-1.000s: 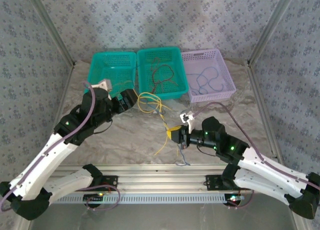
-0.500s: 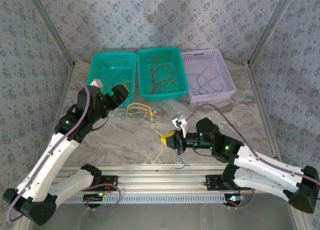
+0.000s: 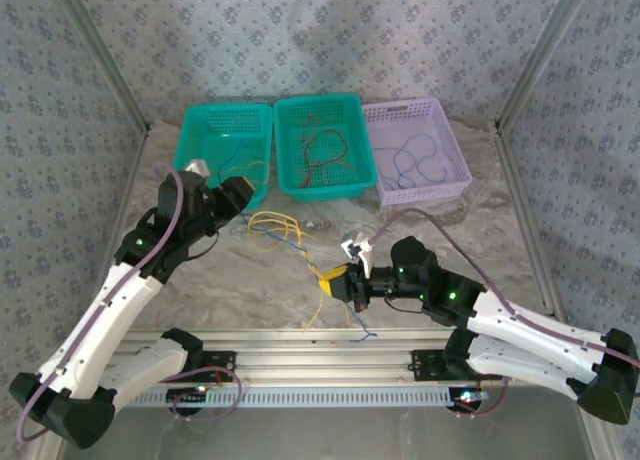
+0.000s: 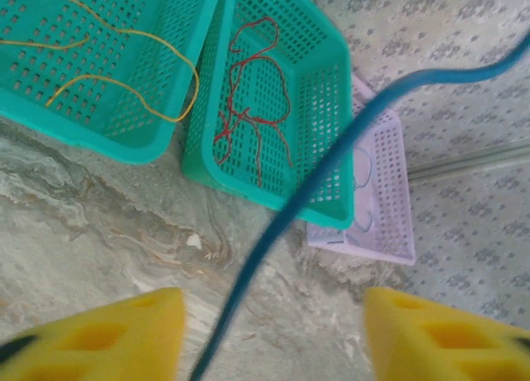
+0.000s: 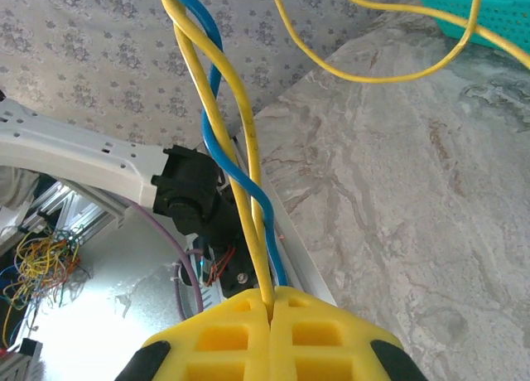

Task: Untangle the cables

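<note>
- Yellow pads of the right gripper (image 5: 271,302) are pressed fully together on a yellow cable, not on the blue one twisted round it just above the pads.
- Seen from overhead, it sits well above the table (image 3: 480,230), near the front edge, with loose cable ends trailing toward that edge.
- Partly open, the left gripper (image 4: 273,335) has a blue cable (image 4: 331,149) running through the gap between its pads, not pinched, so it holds nothing.
- Loops of yellow cable (image 3: 275,225) hang in the air between the two grippers.
- Farther back, red cables (image 4: 248,108) lie inside the middle green basket (image 4: 207,91).
</note>
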